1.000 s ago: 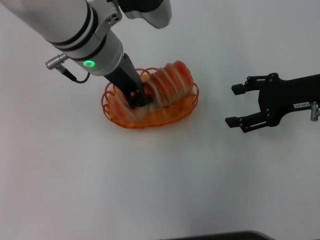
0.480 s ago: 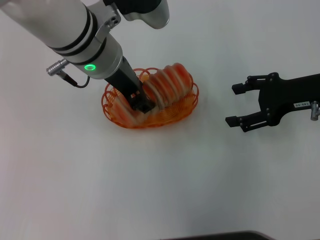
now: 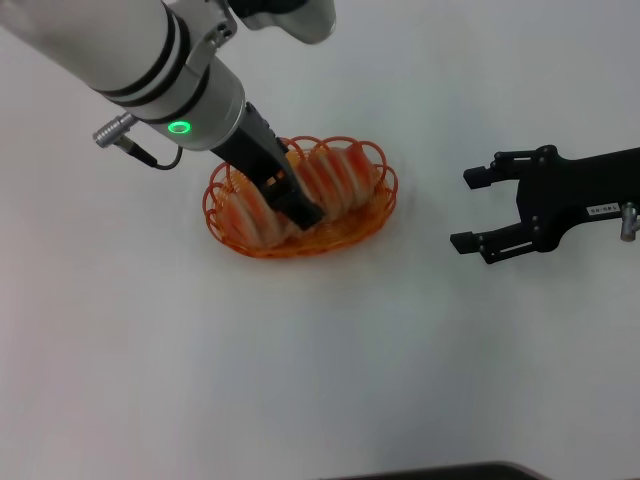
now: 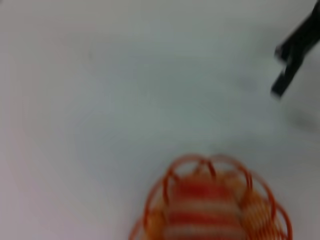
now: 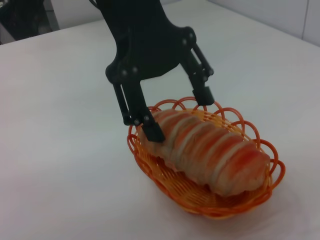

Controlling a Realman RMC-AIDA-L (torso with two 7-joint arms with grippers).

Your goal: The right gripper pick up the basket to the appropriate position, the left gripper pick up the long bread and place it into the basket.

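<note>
The basket (image 3: 300, 205) sits on the white counter (image 3: 320, 350), left of centre in the head view, with its long axis running across and slightly tilted. The long bread (image 3: 325, 180) lies inside it along that axis, resting on the woven floor, and both ends stay within the scalloped rim. In the right wrist view the long bread (image 5: 210, 150) fills most of the basket (image 5: 200, 195), its striped segments rising above the rim.

The left claw (image 3: 292, 198) reaches down into the basket from the upper left, its arm showing a green-lit ring at the wrist. From the right wrist view the left claw (image 5: 180, 112) stands spread wide over the far end of the loaf: one finger tip touches the loaf's side near the rim, the other hangs just above the opposite rim, not pressing the bread. The loaf is not gripped.

The right claw (image 3: 478, 210) hovers over the counter well to the right of the basket, apart from it, its two fingers wide apart and holding nothing, pointing toward the basket
</note>
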